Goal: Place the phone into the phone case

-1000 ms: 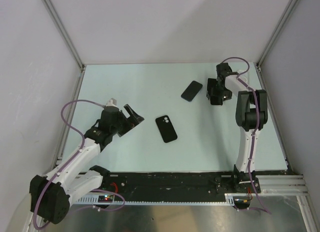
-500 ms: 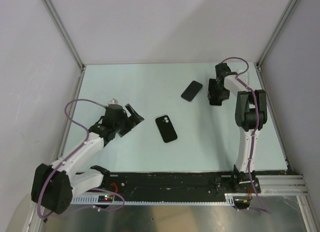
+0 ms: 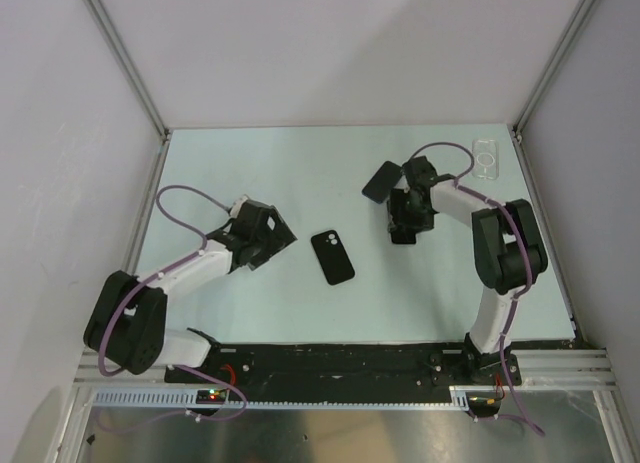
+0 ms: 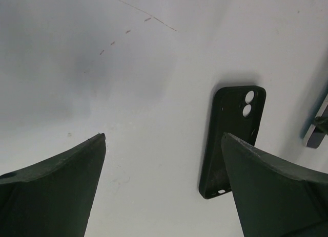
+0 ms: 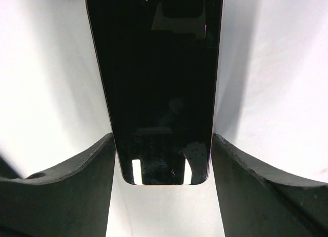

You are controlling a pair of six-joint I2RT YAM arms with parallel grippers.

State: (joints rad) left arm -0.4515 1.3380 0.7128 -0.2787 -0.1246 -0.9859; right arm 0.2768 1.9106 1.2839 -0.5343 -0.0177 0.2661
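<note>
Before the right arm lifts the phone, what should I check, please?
1. Right gripper closed on the two long sides of the phone: ok.
2. Phone centred between the fingers: ok.
3. Phone lifted off the table: cannot tell.
4. Clear case free, nothing touching it: ok.
5. Clear case open side up: cannot tell.
6. Left gripper open, away from the phone: ok.

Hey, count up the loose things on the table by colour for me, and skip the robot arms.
Black: 3 (glossy black phone; another black phone; matte black phone-shaped shell with two round openings)
Clear: 1 (clear see-through phone case with a white ring mark)
Total: 4
</note>
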